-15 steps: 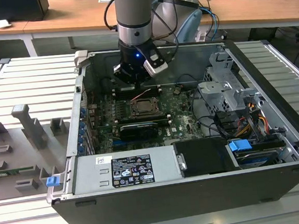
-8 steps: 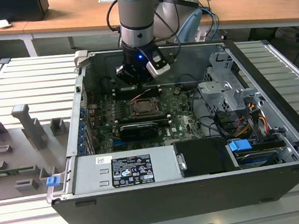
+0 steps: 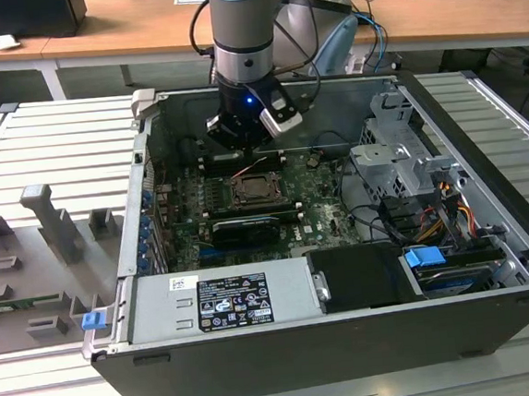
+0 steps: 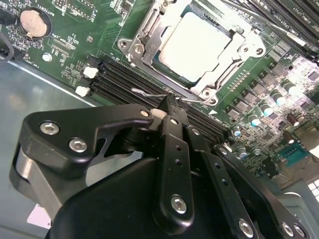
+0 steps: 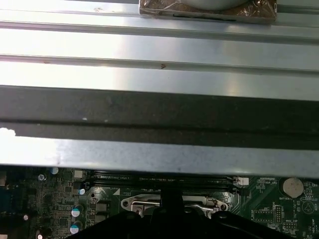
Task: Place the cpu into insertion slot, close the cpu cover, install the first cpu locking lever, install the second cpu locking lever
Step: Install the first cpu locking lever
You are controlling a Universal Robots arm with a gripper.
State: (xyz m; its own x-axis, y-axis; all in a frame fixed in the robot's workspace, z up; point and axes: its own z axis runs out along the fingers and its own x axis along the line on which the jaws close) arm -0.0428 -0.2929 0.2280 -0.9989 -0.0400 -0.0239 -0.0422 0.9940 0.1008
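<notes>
Second wrist view shows my jaws (image 4: 167, 107) pinched together, tip right at a thin wire lever (image 4: 149, 93) lying along the near edge of the insertion slot (image 4: 130, 46). Inside it sits the cpu (image 4: 197, 42), with the cpu cover (image 4: 149, 37) flat around it, just past my tip.
</notes>
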